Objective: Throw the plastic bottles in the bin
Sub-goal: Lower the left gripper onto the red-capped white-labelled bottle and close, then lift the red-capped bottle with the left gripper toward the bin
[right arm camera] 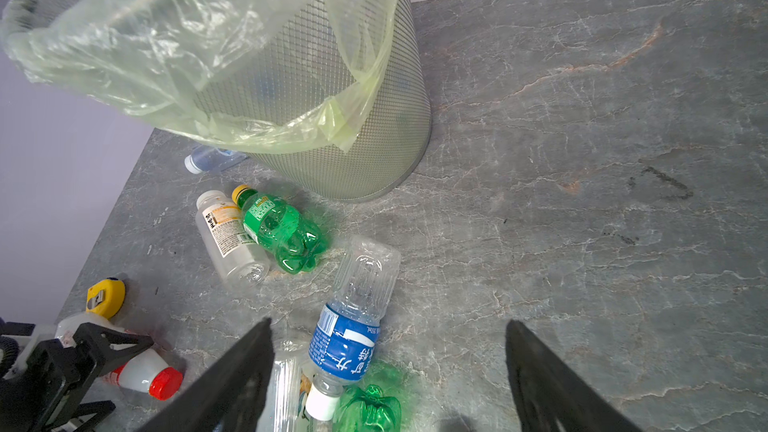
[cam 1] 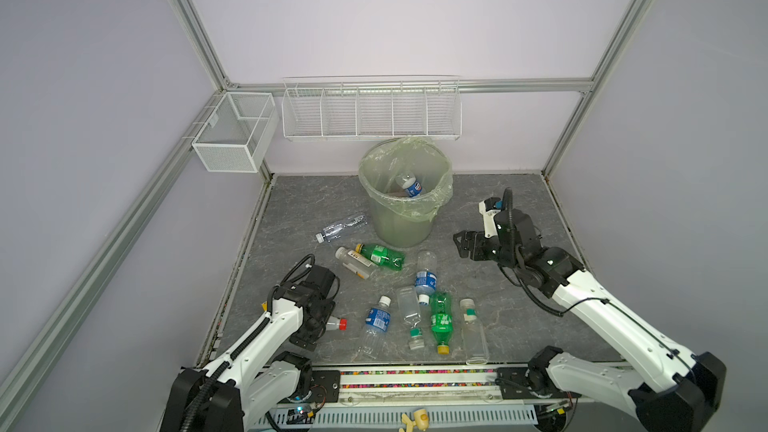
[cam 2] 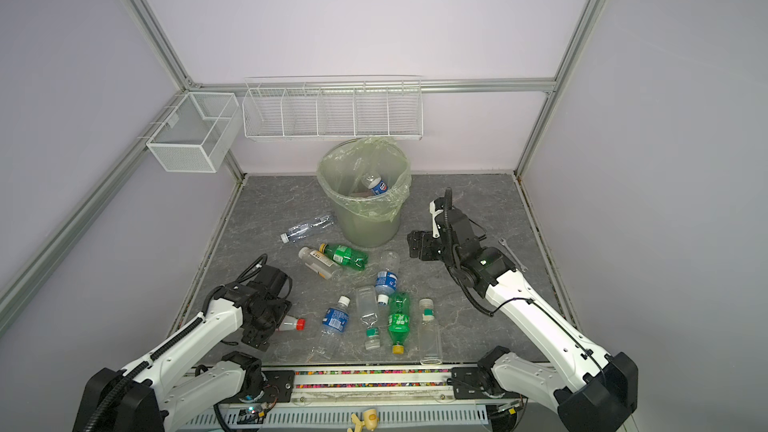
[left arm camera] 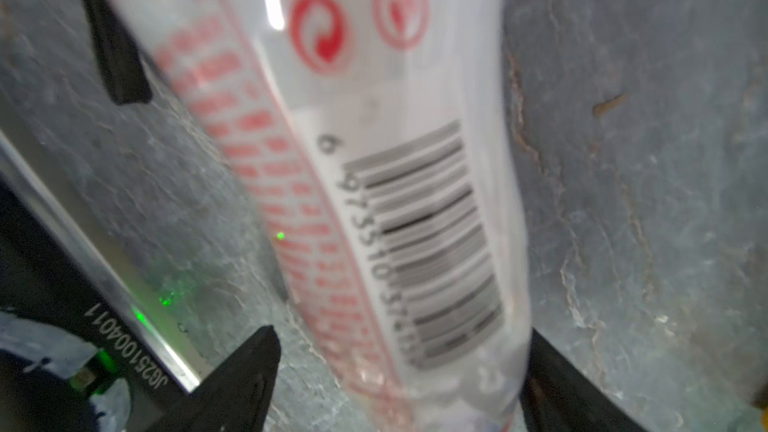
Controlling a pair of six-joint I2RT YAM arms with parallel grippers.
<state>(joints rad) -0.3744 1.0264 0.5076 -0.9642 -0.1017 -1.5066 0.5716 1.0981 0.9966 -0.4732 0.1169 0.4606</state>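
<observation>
The bin (cam 1: pixel 401 218) (cam 2: pixel 365 222) (right arm camera: pixel 332 151) stands at the back middle, with a blue-labelled bottle (cam 1: pixel 411 185) inside. Several plastic bottles lie on the grey floor in front of it: a clear one (cam 1: pixel 340 227), a green one (cam 1: pixel 382 256), blue-labelled ones (cam 1: pixel 426 274) (cam 1: pixel 376 324), another green one (cam 1: pixel 440 322). My left gripper (cam 1: pixel 320 324) (left arm camera: pixel 403 351) is low over a red-capped bottle (cam 1: pixel 336 323) (left arm camera: pixel 374 160). Its jaws straddle the bottle's body; one finger touches it, the other stands apart. My right gripper (cam 1: pixel 461 245) (right arm camera: pixel 388 347) hovers open and empty, right of the bin.
White wire baskets (cam 1: pixel 235 135) (cam 1: pixel 372 112) hang on the back walls. A wrench (cam 2: pixel 513 253) lies at the right by my right arm. A yellow tape measure (right arm camera: pixel 104 295) sits by my left arm. A rail (cam 1: pixel 415 380) borders the front edge.
</observation>
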